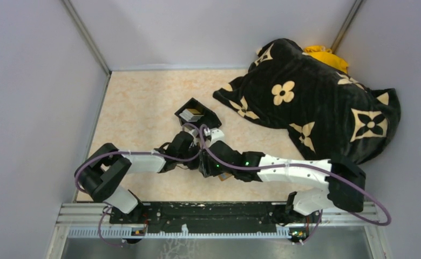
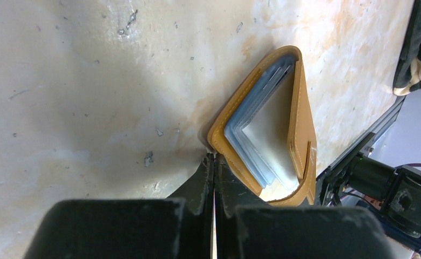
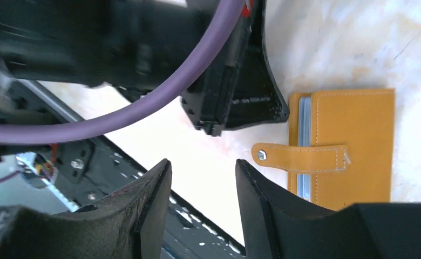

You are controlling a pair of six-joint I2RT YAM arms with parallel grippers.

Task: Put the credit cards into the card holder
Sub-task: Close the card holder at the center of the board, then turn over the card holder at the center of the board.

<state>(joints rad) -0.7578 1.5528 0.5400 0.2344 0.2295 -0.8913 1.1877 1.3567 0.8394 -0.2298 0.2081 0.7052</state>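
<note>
Orange-tan card holder (image 2: 301, 118), seemingly half-open

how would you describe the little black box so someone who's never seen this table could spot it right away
Start at the big black flower-patterned blanket on the right of the beige table. Just left of it, near the table's middle, sits the box: small, oblong, open-topped, with what look like pale cards inside. Unlike the soft blanket, it has rigid straight walls.

The card holder (image 3: 354, 145) is orange-tan with pale stitching, and its pockets (image 2: 239, 141) are pale blue-grey. The worktop (image 1: 143, 108) is cream with peach marbling. At its far right corner the blanket (image 1: 316, 102) is black with cream flowers. The box (image 1: 211, 116) is black and the cable (image 3: 170, 86) is purple.
</note>
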